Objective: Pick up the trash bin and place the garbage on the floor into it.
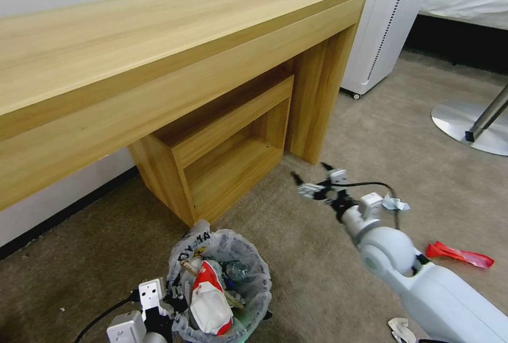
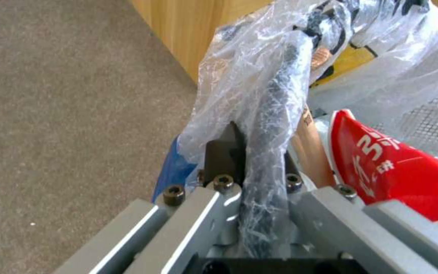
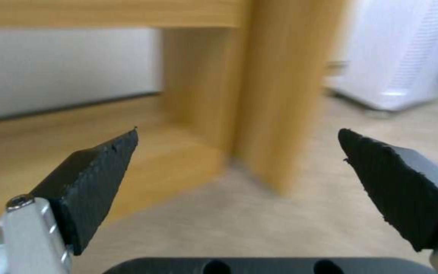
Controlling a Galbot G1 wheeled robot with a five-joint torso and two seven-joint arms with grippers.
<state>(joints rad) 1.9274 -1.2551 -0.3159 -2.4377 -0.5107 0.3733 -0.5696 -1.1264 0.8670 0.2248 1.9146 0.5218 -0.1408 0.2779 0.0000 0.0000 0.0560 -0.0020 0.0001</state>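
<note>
Left tool (image 2: 259, 167) clamped on the bagged rim of the trash bin (image 1: 254, 274), low near the wooden desk's shelf unit; we see a red packet (image 1: 209, 300) inside. Right tool (image 1: 312, 176) held wide open above the floor (image 1: 296, 237), holding nothing. To its right, a white-blue wrapper (image 1: 396, 204) and red wrapper (image 1: 459, 254) lie on the carpet.

black letters "OY" on bin liner (image 1: 191, 250), white characters on red packet (image 2: 381, 160) unreadable
</note>
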